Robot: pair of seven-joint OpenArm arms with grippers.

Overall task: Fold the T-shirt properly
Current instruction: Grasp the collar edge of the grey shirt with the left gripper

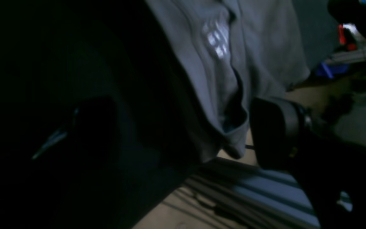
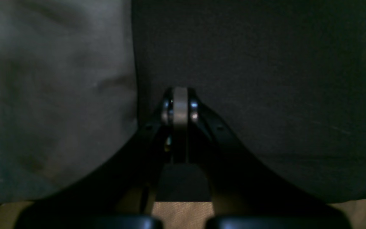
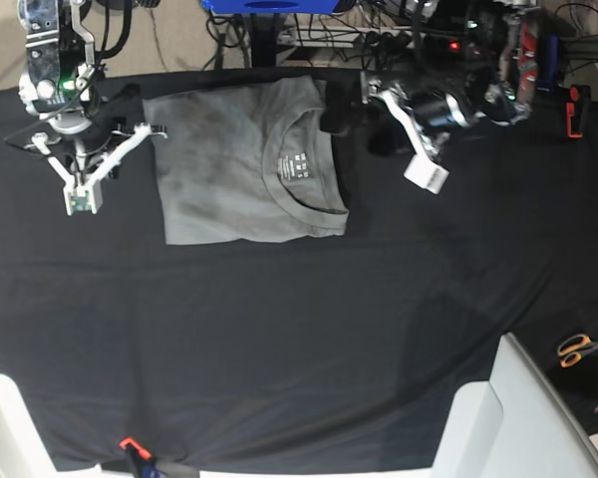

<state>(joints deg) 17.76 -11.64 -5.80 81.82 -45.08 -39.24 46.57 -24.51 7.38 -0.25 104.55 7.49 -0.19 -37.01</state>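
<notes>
The grey T-shirt [image 3: 229, 169] lies folded into a rectangle on the black table cloth [image 3: 299, 329], collar and white neck label [image 3: 297, 165] facing up. My left gripper [image 3: 379, 139] stands open just off the shirt's right edge, one finger close to the cloth fold. In the left wrist view the T-shirt [image 1: 259, 41] hangs in folds between the wide-apart fingers [image 1: 275, 130], and nothing is gripped. My right gripper [image 3: 82, 204] is shut and empty, left of the shirt. In the right wrist view its closed tips [image 2: 179, 105] rest over black cloth beside the T-shirt [image 2: 52, 95].
Orange-handled scissors [image 3: 581, 347] lie at the right edge. White panels [image 3: 518, 408] stand at the bottom right and bottom left corners. A blue bin [image 3: 269, 5] and cables sit behind the table. A small red clip [image 3: 130, 445] marks the front edge.
</notes>
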